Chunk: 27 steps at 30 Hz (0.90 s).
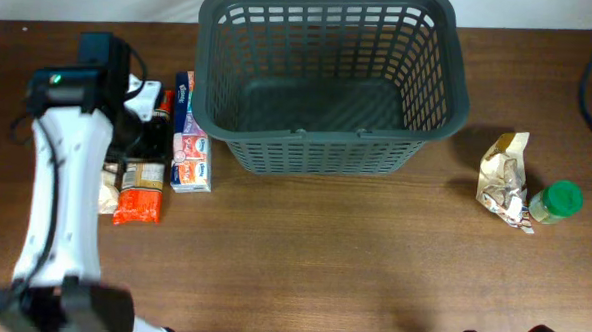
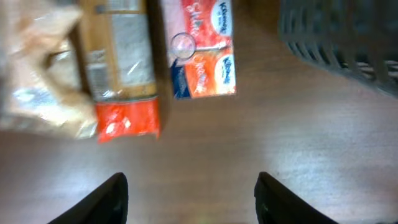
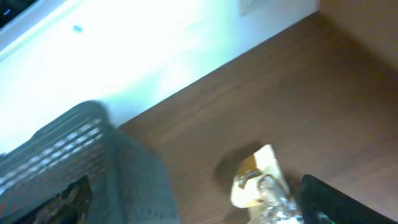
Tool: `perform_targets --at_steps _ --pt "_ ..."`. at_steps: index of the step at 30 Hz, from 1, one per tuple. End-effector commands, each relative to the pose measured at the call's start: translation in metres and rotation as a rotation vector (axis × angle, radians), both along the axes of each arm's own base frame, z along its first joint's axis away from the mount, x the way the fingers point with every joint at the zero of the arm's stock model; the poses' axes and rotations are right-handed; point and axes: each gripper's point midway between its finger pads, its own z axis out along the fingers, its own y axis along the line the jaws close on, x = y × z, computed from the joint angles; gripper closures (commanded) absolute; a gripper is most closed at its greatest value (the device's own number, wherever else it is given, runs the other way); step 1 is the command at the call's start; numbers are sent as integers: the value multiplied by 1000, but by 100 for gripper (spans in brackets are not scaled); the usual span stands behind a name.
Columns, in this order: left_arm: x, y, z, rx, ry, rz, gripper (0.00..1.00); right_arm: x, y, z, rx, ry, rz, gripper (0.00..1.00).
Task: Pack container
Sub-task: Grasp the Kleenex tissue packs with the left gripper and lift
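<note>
Basket (image 1: 322, 152), dark grey plastic with slotted lattice walls and a rounded rim, sits at the far middle of the wooden desk (image 1: 352, 259), its floor bare. Just left of it lie a glossy tissue box (image 1: 191, 131) and a red-ended packet (image 1: 140, 189). The left gripper (image 2: 194, 202) hangs above the desk near them, fingers wide apart, holding nothing. The right gripper (image 3: 205, 211) is almost fully open. A crumpled packet (image 1: 504, 180) lies just beside a green-capped jar (image 1: 557, 200).

**Wooden table (image 1: 322, 267) — groceries at both ends**

A dark grey basket (image 1: 327, 152) sits at the far middle. Just left of it lies a tissue pack (image 1: 191, 131), then an orange-red packet (image 1: 140, 194) and a pale bag (image 1: 108, 190). Far right, a crumpled packet (image 1: 504, 180) lies beside a green-lidded jar (image 1: 558, 199).
</note>
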Motion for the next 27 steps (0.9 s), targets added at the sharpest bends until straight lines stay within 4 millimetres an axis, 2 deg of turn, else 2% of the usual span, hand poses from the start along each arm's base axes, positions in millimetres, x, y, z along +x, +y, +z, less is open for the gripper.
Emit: perform_targets --at_steps 1,6,9,13,17,20,27 --pt "15 -8 -31 -61 64 -59 36 -9 -31 -6 5 18 -80 1" --pt "28 -8 -69 -73 140 -64 36 -35 -77 -10 -31 49 -247 1" --pt "39 -9 -96 -86 174 -96 35 -49 -95 -10 -29 50 -307 1" --pt "52 -9 -121 -95 181 -97 31 -52 -99 -10 -29 50 -320 1" --pt "66 -22 -136 -173 151 -100 5 -52 -99 -10 -29 50 -320 1" --pt "74 -25 -142 -190 132 -102 0 -52 -99 -10 -29 50 -320 1" --pt "84 -19 -155 -160 112 -103 0 -52 -99 -10 -29 50 -320 1"
